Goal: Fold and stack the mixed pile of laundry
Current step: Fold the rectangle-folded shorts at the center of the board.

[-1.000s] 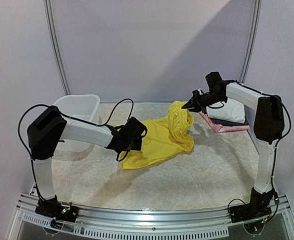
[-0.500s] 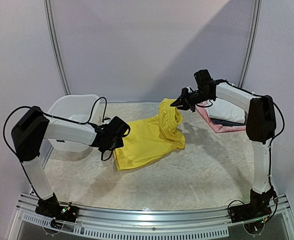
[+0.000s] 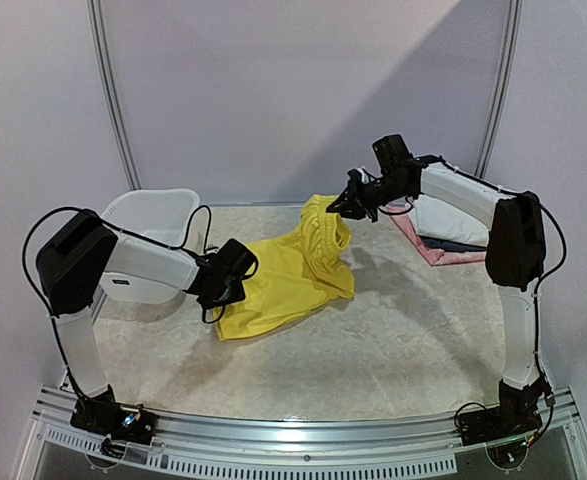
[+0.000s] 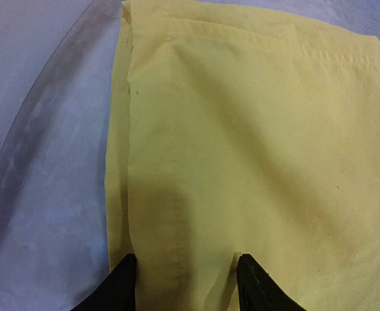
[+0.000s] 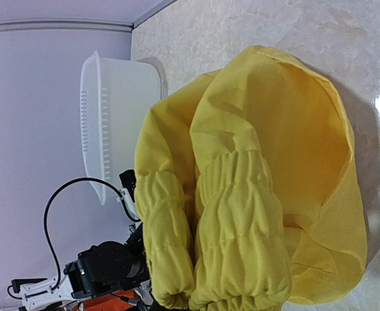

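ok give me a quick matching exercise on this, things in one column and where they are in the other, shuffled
Things:
1 yellow shorts
2 white basket
3 folded clothes stack
4 right jaws

Places:
a far right side of the table
b raised, pinching the shorts' waistband
c far left side of the table
d mid-table, one end lifted

Pairs: 1-d, 2-c, 3-a, 4-b

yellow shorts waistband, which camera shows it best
Right wrist: the ruched waistband fills the frame close up. Top external shows it small, held up by the shut right pincer. Left wrist shows only flat yellow cloth of the shorts, no waistband.
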Robot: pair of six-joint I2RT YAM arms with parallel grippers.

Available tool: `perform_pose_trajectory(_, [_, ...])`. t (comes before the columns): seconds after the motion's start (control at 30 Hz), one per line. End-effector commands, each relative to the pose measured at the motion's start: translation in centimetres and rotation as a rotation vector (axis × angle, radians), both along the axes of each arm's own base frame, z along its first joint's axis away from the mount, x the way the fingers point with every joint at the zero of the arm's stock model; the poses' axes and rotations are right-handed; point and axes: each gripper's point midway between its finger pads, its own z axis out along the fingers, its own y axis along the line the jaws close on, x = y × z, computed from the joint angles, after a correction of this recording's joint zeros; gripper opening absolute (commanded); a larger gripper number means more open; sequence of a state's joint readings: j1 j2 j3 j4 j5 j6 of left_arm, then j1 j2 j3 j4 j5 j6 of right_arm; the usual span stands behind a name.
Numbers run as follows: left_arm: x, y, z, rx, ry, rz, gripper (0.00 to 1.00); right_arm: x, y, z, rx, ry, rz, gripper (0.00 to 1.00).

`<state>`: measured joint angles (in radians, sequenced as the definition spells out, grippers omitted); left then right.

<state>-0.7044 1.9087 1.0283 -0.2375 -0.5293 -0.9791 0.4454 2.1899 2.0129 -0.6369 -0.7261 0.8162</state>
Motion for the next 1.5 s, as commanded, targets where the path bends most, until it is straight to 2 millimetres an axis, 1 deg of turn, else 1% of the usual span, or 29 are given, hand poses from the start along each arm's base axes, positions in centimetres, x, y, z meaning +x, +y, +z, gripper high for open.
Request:
perform_pose_trajectory(0.0, [0.6, -1.4, 0.4, 0.005, 0.021, -0.065, 0.5, 0.3, 0.4, 2.0, -0.032, -0.118, 0.025, 0.0])
perform_pose_trajectory(0.07, [1.8, -3.2, 3.9, 0.022, -0.068, -0.121, 0.5, 0.6, 0.0, 2.3, -0.061, -0.151, 0.027, 0.0])
perform_pose_trajectory(0.13, [3.2, -4.7, 7.1, 0.029, -0.158, -0.156, 0.51, 1.1, -1.0, 2.6, -0.075, -0.174, 0.022, 0.0])
perform_pose_trajectory(0.17, [3.9, -5.5, 8.1, 0.027, -0.187, -0.174, 0.51, 1.6, -1.8, 2.8, -0.077, -0.182, 0.009, 0.0])
perform_pose_trajectory(0.23, [5.3, -7.0, 9.1, 0.018, -0.219, -0.201, 0.51, 2.0, -3.4, 3.3, -0.08, -0.184, -0.011, 0.0])
perform_pose_trajectory(0.3, [6.3, -8.9, 8.9, -0.027, -0.238, -0.238, 0.51, 2.1, -5.0, 3.3, -0.094, -0.181, -0.023, 0.0])
perform_pose_trajectory(0.33, [6.6, -9.6, 8.3, -0.053, -0.236, -0.243, 0.5, 2.0, -5.9, 3.5, -0.098, -0.181, -0.027, 0.0])
perform_pose_trajectory(0.37, [7.1, -10.8, 8.1, -0.101, -0.249, -0.258, 0.48, 1.9, -6.8, 3.4, -0.101, -0.174, -0.033, 0.0])
perform_pose_trajectory(0.43, [7.7, -13.1, 7.2, -0.209, -0.271, -0.287, 0.43, 1.7, -8.5, 3.2, -0.102, -0.152, -0.046, 0.0])
perform_pose_trajectory(0.47, [8.0, -14.1, 6.8, -0.269, -0.287, -0.298, 0.4, 1.5, -9.4, 3.4, -0.101, -0.147, -0.054, 0.0])
perform_pose_trajectory(0.5, [8.2, -15.1, 6.3, -0.312, -0.294, -0.313, 0.36, 1.3, -10.3, 3.2, -0.105, -0.139, -0.061, 0.0])
perform_pose_trajectory(0.57, [8.7, -16.8, 5.0, -0.387, -0.292, -0.329, 0.29, 0.9, -11.8, 3.6, -0.108, -0.137, -0.07, 0.0])
perform_pose_trajectory(0.67, [9.2, -18.7, 3.2, -0.449, -0.282, -0.343, 0.17, 0.2, -13.6, 3.4, -0.125, -0.127, -0.08, 0.0])
perform_pose_trajectory(0.73, [9.5, -20.0, 2.2, -0.484, -0.267, -0.365, 0.13, -0.1, -14.8, 4.0, -0.137, -0.144, -0.089, 0.0])
perform_pose_trajectory(0.8, [9.7, -21.4, 1.5, -0.551, -0.261, -0.386, 0.12, -0.4, -15.6, 4.3, -0.145, -0.148, -0.097, 0.0])
perform_pose_trajectory(0.83, [9.7, -22.0, 0.9, -0.581, -0.254, -0.394, 0.12, -0.5, -16.0, 4.3, -0.149, -0.146, -0.101, 0.0])
perform_pose_trajectory(0.87, [9.9, -22.8, 0.8, -0.615, -0.253, -0.404, 0.11, -0.5, -16.2, 4.4, -0.152, -0.147, -0.104, 0.0])
perform_pose_trajectory(0.93, [9.9, -24.0, 0.1, -0.659, -0.23, -0.422, 0.11, -0.5, -16.5, 4.3, -0.155, -0.149, -0.105, 0.0])
perform_pose_trajectory(1.0, [9.9, -24.8, -0.4, -0.683, -0.219, -0.427, 0.11, -0.3, -16.2, 4.3, -0.131, -0.145, -0.106, 0.0])
perform_pose_trajectory(1.03, [9.9, -25.0, -0.3, -0.689, -0.226, -0.429, 0.11, -0.2, -16.0, 4.3, -0.114, -0.137, -0.11, 0.0])
perform_pose_trajectory(1.1, [9.9, -25.3, 0.9, -0.696, -0.261, -0.441, 0.1, 0.0, -15.7, 4.5, -0.081, -0.117, -0.126, 0.0])
perform_pose_trajectory(1.2, [10.1, -25.3, 4.2, -0.695, -0.349, -0.453, 0.1, 0.3, -15.8, 4.7, -0.078, -0.112, -0.136, 0.0])
perform_pose_trajectory(1.3, [10.2, -25.6, 6.9, -0.683, -0.407, -0.476, 0.1, 0.5, -15.8, 4.7, -0.082, -0.117, -0.137, 0.0])
perform_pose_trajectory(1.33, [10.2, -26.1, 7.3, -0.682, -0.408, -0.493, 0.11, 0.6, -15.9, 4.7, -0.081, -0.116, -0.138, 0.0])
perform_pose_trajectory(1.4, [10.2, -27.2, 7.1, -0.691, -0.379, -0.518, 0.1, 0.7, -15.9, 4.7, -0.077, -0.115, -0.142, 0.0])
perform_pose_trajectory(1.47, [10.0, -28.1, 6.0, -0.693, -0.348, -0.525, 0.09, 0.9, -15.9, 4.9, -0.073, -0.115, -0.147, 0.0])
